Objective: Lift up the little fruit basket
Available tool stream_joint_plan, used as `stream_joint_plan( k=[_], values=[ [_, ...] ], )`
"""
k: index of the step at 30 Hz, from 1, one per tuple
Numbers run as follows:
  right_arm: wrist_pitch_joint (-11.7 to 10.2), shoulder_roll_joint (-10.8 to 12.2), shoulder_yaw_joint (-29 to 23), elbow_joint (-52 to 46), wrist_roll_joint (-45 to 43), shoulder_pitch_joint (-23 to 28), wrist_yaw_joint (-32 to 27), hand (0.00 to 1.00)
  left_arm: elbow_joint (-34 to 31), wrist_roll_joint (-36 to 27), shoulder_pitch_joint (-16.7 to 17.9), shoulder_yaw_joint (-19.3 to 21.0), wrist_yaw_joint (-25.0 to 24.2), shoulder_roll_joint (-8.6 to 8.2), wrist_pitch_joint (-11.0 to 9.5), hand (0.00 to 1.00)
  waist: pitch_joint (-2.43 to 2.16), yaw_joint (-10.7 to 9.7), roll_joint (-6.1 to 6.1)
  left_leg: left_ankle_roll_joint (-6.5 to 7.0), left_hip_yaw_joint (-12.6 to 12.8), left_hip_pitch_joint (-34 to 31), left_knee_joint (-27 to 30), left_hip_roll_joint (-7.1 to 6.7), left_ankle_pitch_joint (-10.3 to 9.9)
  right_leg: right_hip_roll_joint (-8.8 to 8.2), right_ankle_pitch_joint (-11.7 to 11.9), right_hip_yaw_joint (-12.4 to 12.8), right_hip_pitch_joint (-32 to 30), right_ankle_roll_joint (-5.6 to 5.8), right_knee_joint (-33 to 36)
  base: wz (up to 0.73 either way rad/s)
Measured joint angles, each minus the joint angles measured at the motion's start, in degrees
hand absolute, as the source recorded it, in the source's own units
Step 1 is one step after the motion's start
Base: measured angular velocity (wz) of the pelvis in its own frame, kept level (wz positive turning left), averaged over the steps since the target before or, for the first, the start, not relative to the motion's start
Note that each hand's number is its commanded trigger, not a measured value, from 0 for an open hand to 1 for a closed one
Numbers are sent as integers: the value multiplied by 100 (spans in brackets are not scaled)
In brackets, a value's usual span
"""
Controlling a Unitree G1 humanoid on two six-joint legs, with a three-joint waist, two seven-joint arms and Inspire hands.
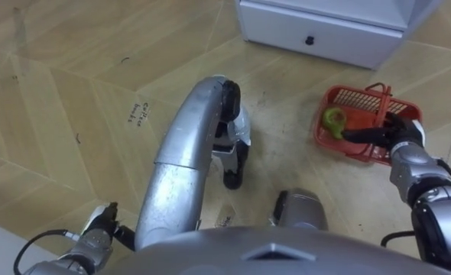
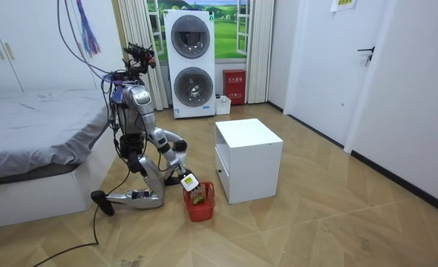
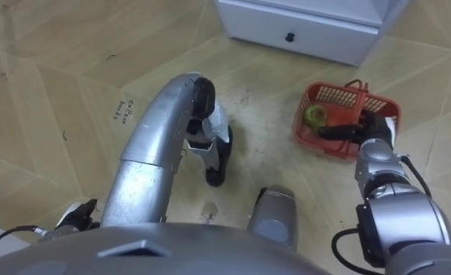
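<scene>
Robot's down kneeling on the floor (image 1: 57, 114). The red fruit basket (image 1: 354, 97) sits at middle right, below the white cabinet (image 1: 325, 27). Right hand (image 1: 400, 136) is over it, fingers (image 1: 359, 136) stretched straight beside a green fruit (image 1: 334, 121). Left hand (image 1: 99, 229) is at lower left, and I can't tell its fingers.

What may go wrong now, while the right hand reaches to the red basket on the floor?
1. The fingers of the right hand lie straight over the rim of the red basket, beside its upright handle, not curled round it; closing here may miss the handle or push the basket away.
2. The green fruit lies loose inside; a tilted lift may roll it out.
The left hand hangs idle, far from it.
</scene>
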Motion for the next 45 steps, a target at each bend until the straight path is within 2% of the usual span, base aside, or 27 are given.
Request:
stream_joint_plan(
  k=[11, 18, 19, 28, 36, 39, 42, 45],
  values=[
    [82, 3, 77, 32, 281, -52, 172, 100, 6, -11, 2, -2, -105, -41, 31, 0, -13, 62, 21, -1, 8, -26, -1, 6, 4, 3, -2, -1, -56, 5, 25, -1],
    [81, -3, 78, -37, 454, -130, 170, 100, 7, -213, 1, -3, -158, -41, 45, 0, -3, 47, 5, -9, 29, -33, -22, 3, 13, -4, -3, 70, -86, 7, 30, 0],
    [80, -11, 82, -69, 456, -135, 170, 100, 6, -214, 1, -4, -166, -41, 49, 0, 14, 45, -25, -14, 28, -30, -26, 4, 17, -8, -3, 66, -85, 7, 30, 0],
    [76, -25, 95, -122, 702, -115, 120, 100, -34, -220, -9, -4, -240, -95, 134, 0, 40, -5, -86, -22, 9, 59, -25, -15, 24, 1, -2, 62, 52, 8, 21, 0],
    [79, -23, 127, -163, 696, -92, 134, 100, -100, -326, -62, 3, -241, -104, 163, 0, 10, -108, -161, -14, -25, 83, 26, -83, 23, 7, -8, 65, 124, -5, 28, 0],
    [81, 2, 133, -363, 696, -92, 111, 100, -143, -328, -168, 22, -239, -96, 164, 0, 42, -111, -270, -4, -49, 102, 49, -93, 20, 18, -19, 76, 156, -27, 34, -2],
    [83, 15, 136, -811, 685, -96, -78, 100, -202, -325, -347, 172, -238, -88, 188, 0, 62, -164, -347, 1, -176, 119, 135, -118, 9, 109, -34, 63, 310, -55, 17, -6],
    [79, 16, 115, -1097, 655, -148, -219, 100, -191, -328, -498, 373, -211, -84, 207, 0, 56, -226, -407, 16, -205, 113, 160, -191, 2, 112, -40, 62, 347, -46, 6, 0]
  ],
)
